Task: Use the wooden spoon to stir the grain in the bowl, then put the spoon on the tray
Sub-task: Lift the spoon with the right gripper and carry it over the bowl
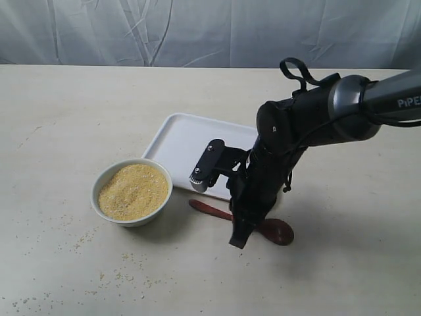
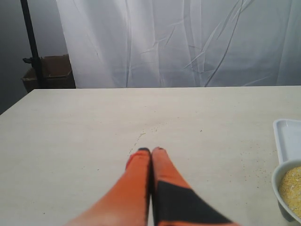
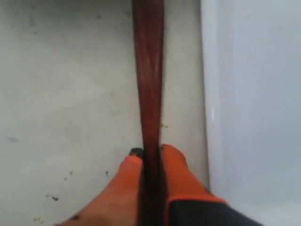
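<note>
The wooden spoon (image 1: pixel 209 209) lies on the table just in front of the tray (image 1: pixel 184 139), its oval bowl end pointing right. My right gripper (image 1: pixel 238 238) stands over the spoon's middle, pointing down. In the right wrist view its orange fingers (image 3: pixel 175 165) press both sides of the dark handle (image 3: pixel 148 70), right gripper (image 3: pixel 150 153) shut on it, with the tray's rim (image 3: pixel 211 94) alongside. The white bowl (image 1: pixel 104 179) holds a heap of yellow grain (image 1: pixel 133 191), left of the spoon. My left gripper (image 2: pixel 151 150) is shut on nothing, above bare table, with the bowl (image 2: pixel 278 181) off to one side.
Loose grains (image 1: pixel 99 273) are scattered on the table in front of the bowl. A white curtain (image 1: pixel 197 29) hangs behind the table. A cardboard box (image 2: pixel 51 73) and a black pole (image 2: pixel 32 42) stand beyond the table's far edge.
</note>
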